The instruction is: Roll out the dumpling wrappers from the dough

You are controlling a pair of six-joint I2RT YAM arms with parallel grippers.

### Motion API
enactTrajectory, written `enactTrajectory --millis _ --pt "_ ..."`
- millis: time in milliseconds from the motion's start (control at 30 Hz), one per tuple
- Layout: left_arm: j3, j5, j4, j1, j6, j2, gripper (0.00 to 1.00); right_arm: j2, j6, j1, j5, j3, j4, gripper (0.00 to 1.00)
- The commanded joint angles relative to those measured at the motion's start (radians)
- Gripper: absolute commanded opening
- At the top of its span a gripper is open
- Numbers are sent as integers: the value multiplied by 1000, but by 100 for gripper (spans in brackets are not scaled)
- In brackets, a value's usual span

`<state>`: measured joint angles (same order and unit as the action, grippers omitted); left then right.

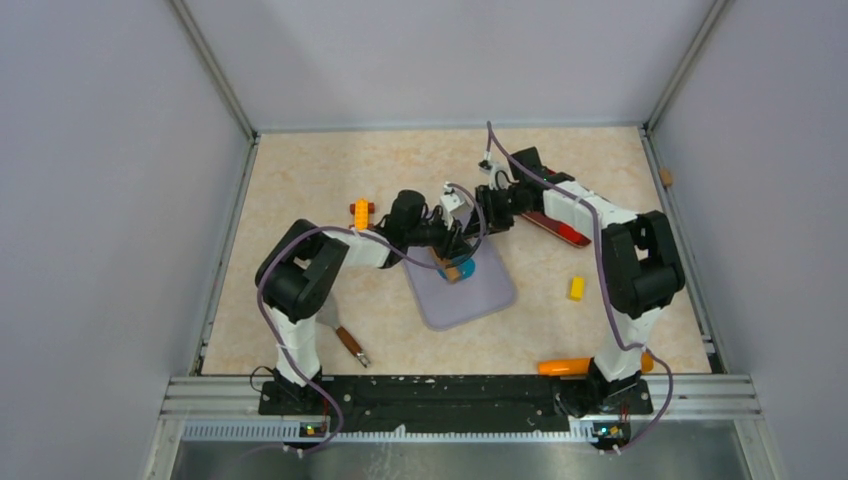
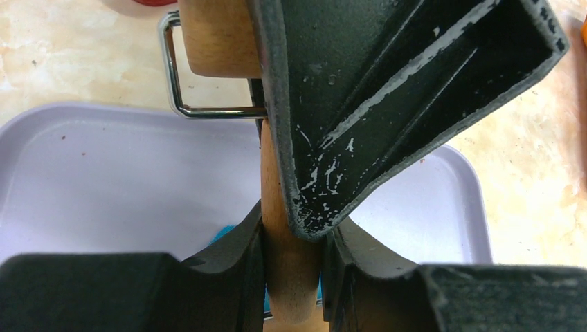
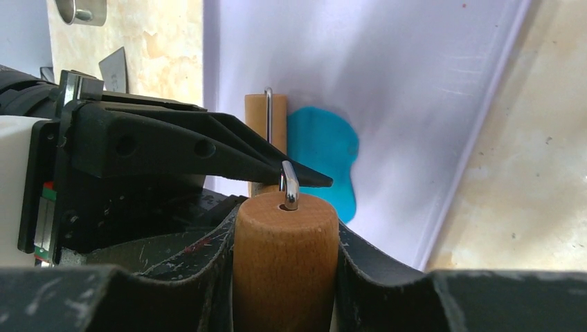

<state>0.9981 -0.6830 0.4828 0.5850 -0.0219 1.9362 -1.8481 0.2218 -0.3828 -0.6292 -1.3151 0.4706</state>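
Note:
A flattened teal-blue patch of dough (image 3: 325,155) lies on the lavender mat (image 1: 470,300); in the top view the dough (image 1: 469,268) peeks out beside the tan wooden roller (image 1: 454,268). The roller's small far drum (image 3: 266,114) rests at the dough's edge. My left gripper (image 2: 292,235) is shut on the roller's thin wooden handle (image 2: 291,277). My right gripper (image 3: 286,228) is shut on the roller's thick drum (image 3: 286,263), where a wire bracket (image 3: 289,187) enters. Both grippers meet over the mat's far corner. The dumpling wrappers are out of view.
Around the mat lie an orange block (image 1: 361,213), a yellow block (image 1: 577,288), an orange carrot-shaped piece (image 1: 565,366), a long red tray (image 1: 560,230) and a brown-handled tool (image 1: 350,343). A metal ring (image 3: 82,10) sits on the tabletop. Walls enclose three sides.

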Motion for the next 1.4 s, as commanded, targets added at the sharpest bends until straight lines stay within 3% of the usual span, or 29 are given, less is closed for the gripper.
enactTrajectory --millis 0,467,767,1067,1367 --pt "-65 105 -131 -27 2 2 0 -77 -75 -102 132 71 41 0" --pt "-125 109 -161 -35 -19 -97 0 -60 -23 -131 91 73 -22 0" --pt "18 71 -237 -35 1 -287 0 26 13 -107 42 -198 61 0" --pt "145 86 -188 37 43 -138 0 72 -43 25 105 -135 111 0" --pt "153 250 -52 84 79 44 0 77 -116 34 199 -31 47 0"
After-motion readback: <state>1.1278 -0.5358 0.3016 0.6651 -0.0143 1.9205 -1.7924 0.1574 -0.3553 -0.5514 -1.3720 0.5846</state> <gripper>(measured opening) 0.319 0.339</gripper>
